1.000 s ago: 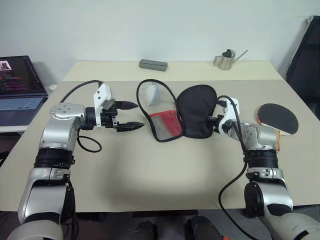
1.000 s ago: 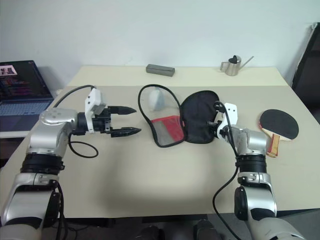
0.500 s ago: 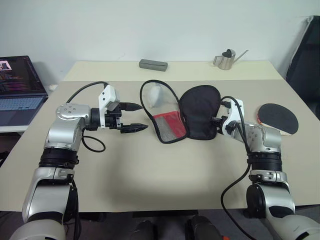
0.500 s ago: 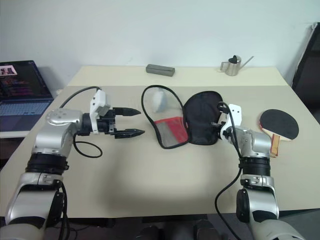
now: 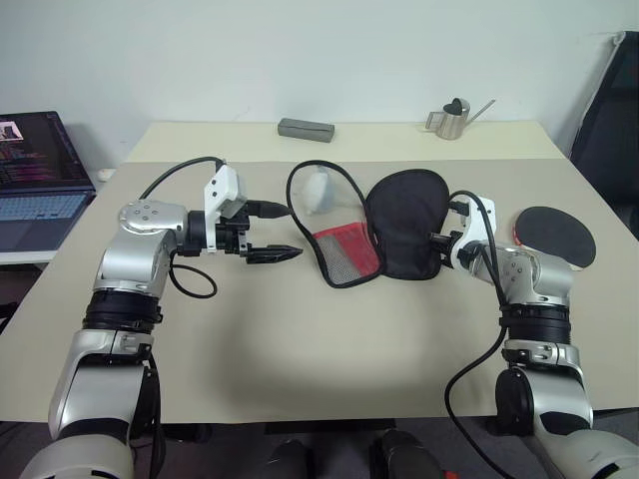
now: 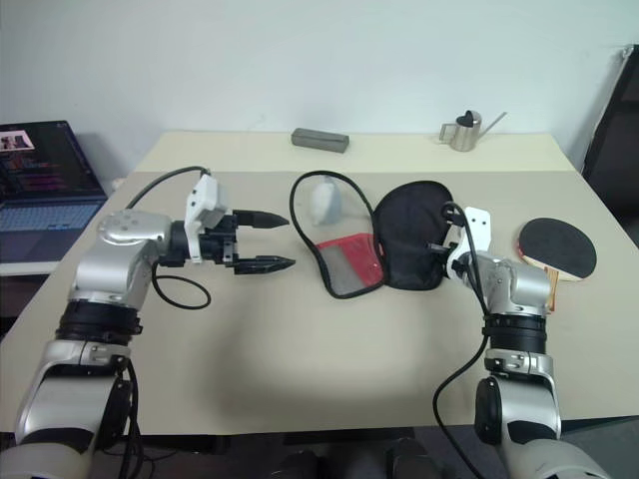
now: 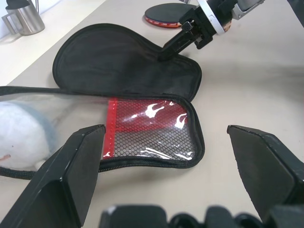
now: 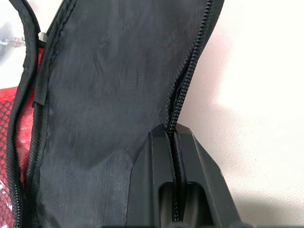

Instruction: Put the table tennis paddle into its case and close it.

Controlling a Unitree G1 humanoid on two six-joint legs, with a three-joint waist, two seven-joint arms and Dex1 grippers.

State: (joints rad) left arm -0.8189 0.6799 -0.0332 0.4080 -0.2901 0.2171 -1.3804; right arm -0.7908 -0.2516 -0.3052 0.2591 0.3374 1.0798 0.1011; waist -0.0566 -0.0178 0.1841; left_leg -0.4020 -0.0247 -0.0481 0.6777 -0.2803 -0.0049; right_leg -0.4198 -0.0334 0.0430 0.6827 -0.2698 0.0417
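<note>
The case (image 5: 404, 225) lies unzipped at mid-table: its black flap is spread to the right, and its red mesh half (image 5: 344, 254) is on the left. My right gripper (image 5: 439, 239) is shut on the zipper edge (image 8: 172, 137) of the black flap. My left gripper (image 5: 275, 232) hovers open just left of the case, pointing at it, with nothing between its fingers (image 7: 80, 161). The table tennis paddle (image 5: 554, 235) rests flat near the table's right edge, dark blade up, beyond my right arm. A pale soft lump (image 5: 318, 190) sits in the case's clear upper part.
A grey box (image 5: 306, 129) and a small metal watering can (image 5: 454, 118) stand along the far side of the table (image 5: 300, 349). An open laptop (image 5: 35, 170) sits off to the left. A black chair (image 5: 609, 110) stands at the right.
The case has slid a little to the right with my right gripper shut on its edge. My left gripper has drifted slightly right after it, still open.
</note>
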